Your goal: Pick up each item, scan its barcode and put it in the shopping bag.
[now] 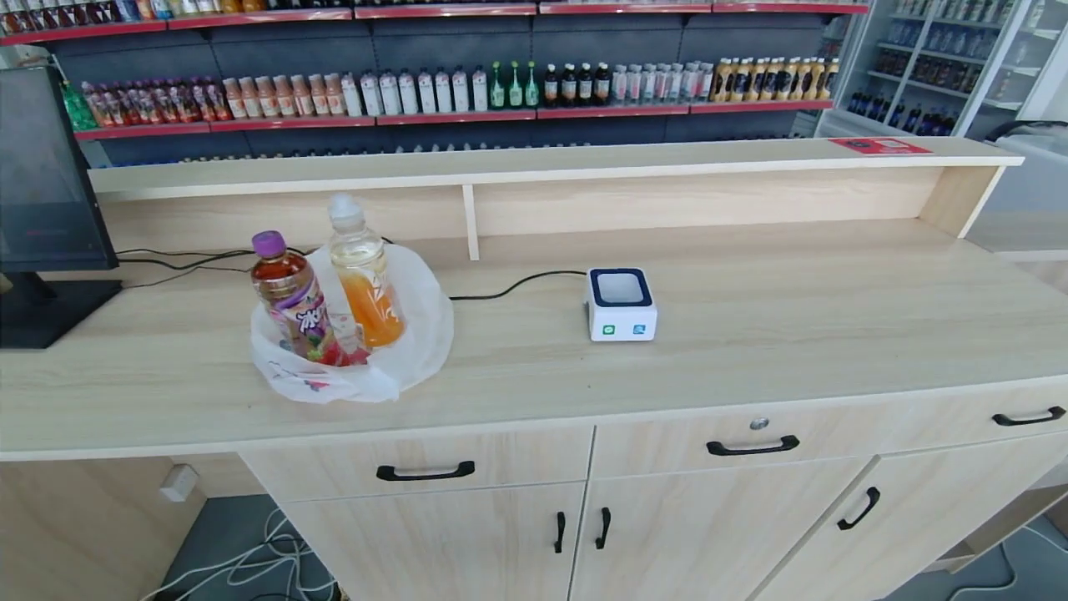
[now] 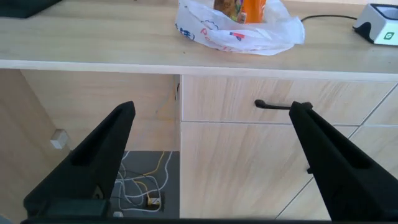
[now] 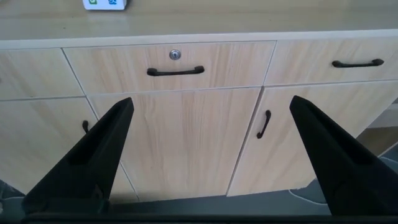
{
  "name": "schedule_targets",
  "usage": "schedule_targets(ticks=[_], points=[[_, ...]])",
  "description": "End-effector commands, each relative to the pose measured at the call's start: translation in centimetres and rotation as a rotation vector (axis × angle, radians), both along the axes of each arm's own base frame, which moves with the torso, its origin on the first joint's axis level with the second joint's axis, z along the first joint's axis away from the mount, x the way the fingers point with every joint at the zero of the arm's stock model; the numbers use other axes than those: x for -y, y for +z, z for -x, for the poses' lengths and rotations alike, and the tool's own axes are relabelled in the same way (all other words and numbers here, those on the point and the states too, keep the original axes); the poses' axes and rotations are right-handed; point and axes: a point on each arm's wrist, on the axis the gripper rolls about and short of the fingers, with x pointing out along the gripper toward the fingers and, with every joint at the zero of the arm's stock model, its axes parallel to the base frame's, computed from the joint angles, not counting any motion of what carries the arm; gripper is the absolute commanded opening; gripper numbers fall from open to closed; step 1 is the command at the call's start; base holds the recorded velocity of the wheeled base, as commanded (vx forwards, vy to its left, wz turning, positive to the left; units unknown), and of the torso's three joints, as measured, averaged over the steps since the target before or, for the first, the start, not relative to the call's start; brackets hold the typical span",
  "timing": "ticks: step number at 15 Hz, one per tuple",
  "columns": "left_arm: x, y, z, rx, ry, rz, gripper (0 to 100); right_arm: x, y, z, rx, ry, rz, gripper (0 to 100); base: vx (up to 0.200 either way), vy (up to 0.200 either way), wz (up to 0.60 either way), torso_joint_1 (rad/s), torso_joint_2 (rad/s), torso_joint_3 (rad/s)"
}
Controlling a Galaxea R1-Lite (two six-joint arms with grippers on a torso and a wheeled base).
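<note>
A white plastic shopping bag (image 1: 417, 334) sits on the counter's left half, with two bottles standing in it: a purple-capped tea bottle (image 1: 288, 292) and a white-capped orange drink bottle (image 1: 363, 275). The white barcode scanner (image 1: 621, 304) stands mid-counter, right of the bag. My left gripper (image 2: 211, 112) hangs open below the counter edge, facing the cabinet front under the bag (image 2: 273, 34). My right gripper (image 3: 211, 109) is open too, low in front of the drawers, with the scanner (image 3: 104, 4) on the counter above it. Neither holds anything.
A dark monitor (image 1: 42, 192) stands at the counter's far left, with cables running behind the bag. A raised wooden ledge (image 1: 542, 163) borders the counter's back. Drawers and cabinet doors with black handles (image 1: 753, 446) lie below. Shelves of bottles line the wall behind.
</note>
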Motion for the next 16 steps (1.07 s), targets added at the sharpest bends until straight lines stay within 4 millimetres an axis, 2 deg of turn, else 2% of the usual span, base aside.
schedule_targets(ticks=[1,16], points=[[0.00,0.00,0.00,0.000,0.001,0.000,100,0.00,-0.02,-0.02,-0.002,-0.001,0.000,100,-0.200,0.000,0.00,0.002,0.00,-0.002],[0.00,0.00,0.00,0.000,-0.001,0.000,100,0.00,-0.01,-0.02,0.000,-0.001,-0.023,100,-0.200,0.000,0.00,0.002,0.00,0.003]])
